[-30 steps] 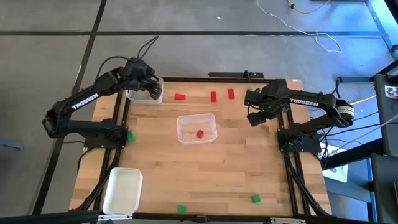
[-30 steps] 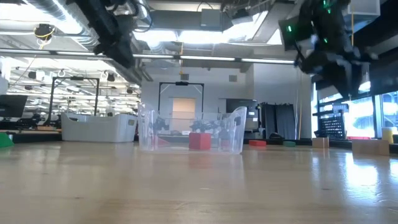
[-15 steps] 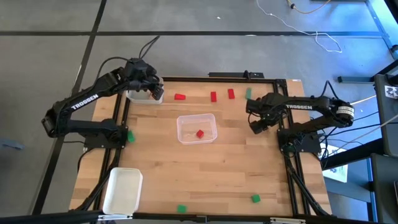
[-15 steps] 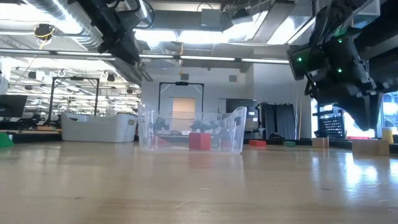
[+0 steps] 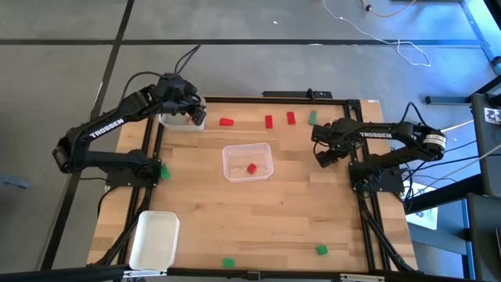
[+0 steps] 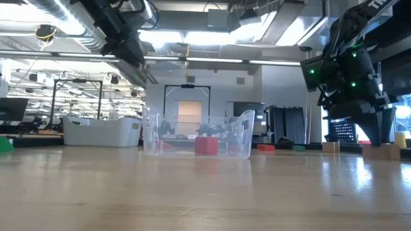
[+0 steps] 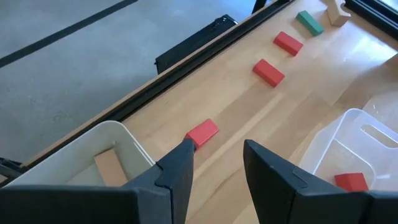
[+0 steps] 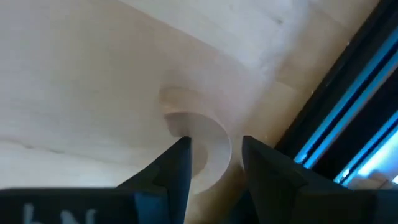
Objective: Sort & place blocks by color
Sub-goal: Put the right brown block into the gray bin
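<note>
Fingers of the left gripper (image 7: pixel 214 171) stand parted with a clear gap between them and nothing held; through that gap the bare wood of the table (image 5: pixel 258 219) shows. Beneath and just behind these fingers sits a white tray (image 7: pixel 74 158) at the table's far left corner, with a tan block (image 7: pixel 111 167) lying inside it. A red block (image 7: pixel 202 132) lies on the table just beyond the fingertips, and two more red blocks (image 7: pixel 268 72) (image 7: pixel 288 43) and a green block (image 7: pixel 310 22) follow in a line along the far edge. Fingers of the right gripper (image 8: pixel 214 158) are likewise parted and empty, held low over the table's right edge beside the frame rail; a pale curved shape lies between them, and what it is cannot be told. In the low view this gripper (image 6: pixel 379 131) hangs just above a tan block (image 6: pixel 380 151) near the right side. A clear tray (image 5: pixel 247 162) sits at the table's centre holding one red block (image 5: pixel 251 168). Another green block (image 5: pixel 164 171) lies at the left edge by the left arm's base, and two further green blocks (image 5: pixel 228 262) (image 5: pixel 321 250) lie near the front edge. A second white tray (image 5: pixel 154 239) rests at the front left corner.
</note>
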`<state>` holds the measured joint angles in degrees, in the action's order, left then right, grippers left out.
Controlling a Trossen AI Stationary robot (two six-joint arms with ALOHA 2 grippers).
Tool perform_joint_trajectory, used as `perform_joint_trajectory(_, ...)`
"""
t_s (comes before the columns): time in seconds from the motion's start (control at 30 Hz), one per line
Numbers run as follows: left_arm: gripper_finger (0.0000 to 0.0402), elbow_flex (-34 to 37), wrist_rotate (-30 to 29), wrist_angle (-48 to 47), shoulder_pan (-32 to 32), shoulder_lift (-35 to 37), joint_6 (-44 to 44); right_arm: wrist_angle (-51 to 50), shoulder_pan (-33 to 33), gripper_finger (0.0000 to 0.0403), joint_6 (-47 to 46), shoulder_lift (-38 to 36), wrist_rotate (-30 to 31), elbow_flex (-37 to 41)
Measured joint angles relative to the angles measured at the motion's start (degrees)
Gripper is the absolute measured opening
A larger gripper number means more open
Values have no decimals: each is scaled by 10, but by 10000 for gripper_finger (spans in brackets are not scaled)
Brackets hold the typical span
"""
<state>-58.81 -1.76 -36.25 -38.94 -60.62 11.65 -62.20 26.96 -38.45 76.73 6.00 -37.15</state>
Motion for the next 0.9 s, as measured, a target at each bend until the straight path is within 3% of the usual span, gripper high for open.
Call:
perform_joint_trajectory(0.37,132,0,0,-1,0,0,0,84,31,137,17,0,-5,46)
perform_joint_trajectory(0.6,132,0,0,-1,0,0,0,124,31,71,22,-2,-29,60)
perform_joint_trajectory(0.9,132,0,0,-1,0,0,0,148,30,71,63,0,-32,11)
